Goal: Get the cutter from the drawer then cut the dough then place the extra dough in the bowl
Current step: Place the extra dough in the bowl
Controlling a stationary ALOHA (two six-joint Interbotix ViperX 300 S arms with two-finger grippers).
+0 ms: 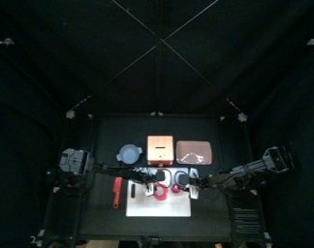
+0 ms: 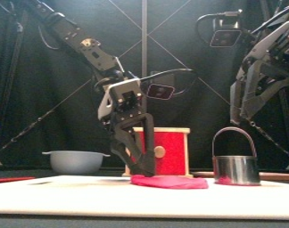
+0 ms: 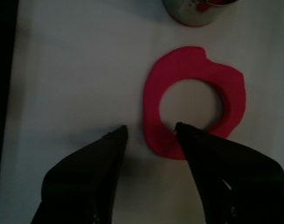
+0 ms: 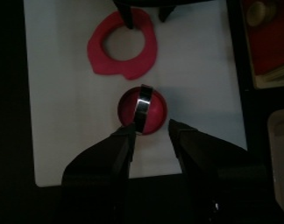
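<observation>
Dough ring (image 3: pixel 186 66) on white board (image 3: pixel 74 70), left gripper (image 3: pixel 152 131) just above

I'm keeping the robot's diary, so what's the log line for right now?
stage: dough cut | left gripper open, low over red dough ring on white cutting board | right gripper open above round metal cutter

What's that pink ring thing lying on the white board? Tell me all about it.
It is a flat ring of red-pink dough, soft-looking, with an uneven outline and a large hole in its middle. It lies flat on the white cutting board. The left gripper has open jaws straddling one side, one tip over the hole.
</observation>
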